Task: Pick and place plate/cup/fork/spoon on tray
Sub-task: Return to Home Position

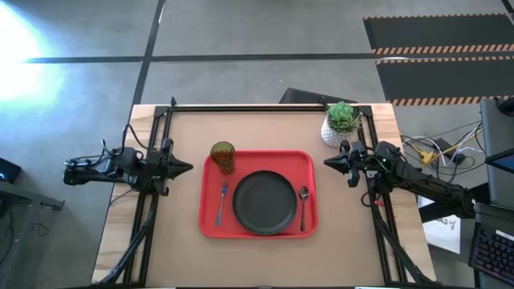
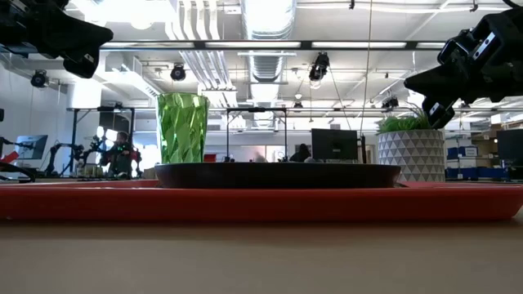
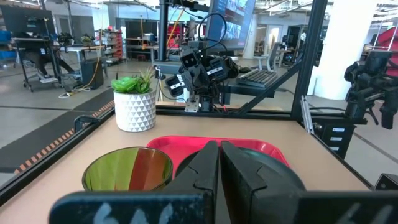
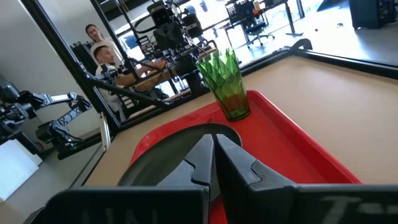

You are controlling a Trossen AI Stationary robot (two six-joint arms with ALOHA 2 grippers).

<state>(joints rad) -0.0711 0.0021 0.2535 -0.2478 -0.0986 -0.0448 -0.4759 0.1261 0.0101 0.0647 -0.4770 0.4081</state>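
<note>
Tray [image 1: 273,160] holds plate [image 1: 263,202], cup [image 1: 222,156], fork [image 1: 221,205], spoon [image 1: 303,205].

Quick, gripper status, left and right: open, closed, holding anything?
Left gripper: jaws closed, holding nothing, left of the bright red rectangular plastic tray.
Right gripper: jaws closed, holding nothing, right of the tray.

The tan table [image 1: 265,128] carries the red tray [image 1: 309,163] flat at its middle, long sides running left to right. A white pot [image 1: 330,135] with a plant stands near the tray's far right corner. A black frame [image 1: 265,107] lines the table's far edge and both sides
</note>
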